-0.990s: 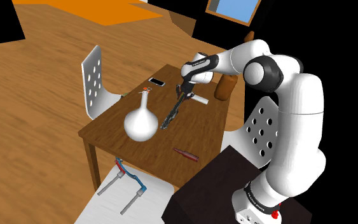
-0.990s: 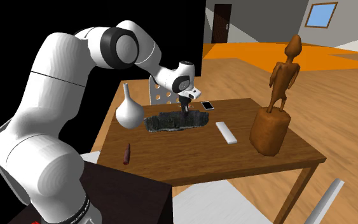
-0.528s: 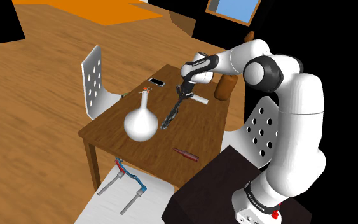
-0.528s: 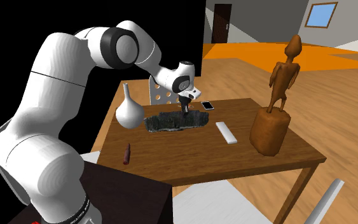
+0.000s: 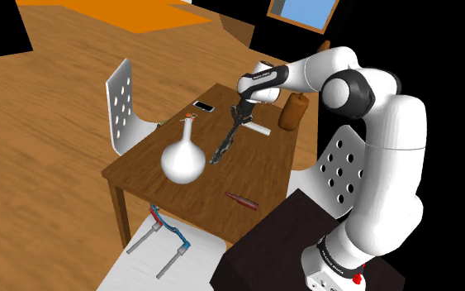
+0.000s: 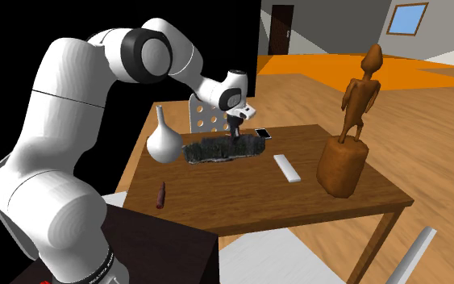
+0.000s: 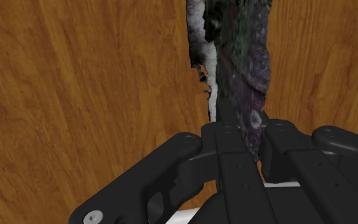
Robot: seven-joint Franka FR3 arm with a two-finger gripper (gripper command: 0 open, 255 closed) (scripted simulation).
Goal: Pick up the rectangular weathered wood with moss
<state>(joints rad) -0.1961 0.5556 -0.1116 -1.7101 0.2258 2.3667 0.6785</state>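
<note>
The weathered wood (image 6: 224,149) is a long, dark, mossy plank standing on edge over the middle of the brown table (image 6: 241,198). My gripper (image 6: 235,129) comes down on its top edge near the end closest to the phone and is shut on it. In the shoulder view the wood (image 5: 225,147) hangs slanting below the gripper (image 5: 239,116), its lower end at or just above the tabletop. The wrist view has the wood (image 7: 240,57) running away from the gripper (image 7: 242,130), clasped between the black fingers (image 7: 226,135).
A white flask (image 5: 182,157) stands beside the plank. A phone (image 5: 203,107) and a white remote (image 5: 258,129) lie near the gripper. A brown carved figure (image 6: 350,137) stands at a table corner, a small brown stick (image 5: 241,201) near my stand. White chairs (image 5: 127,103) flank the table.
The gripper has risen a little with the wood in it, and the plank sits slightly higher than before. Nothing else on the table moved.
</note>
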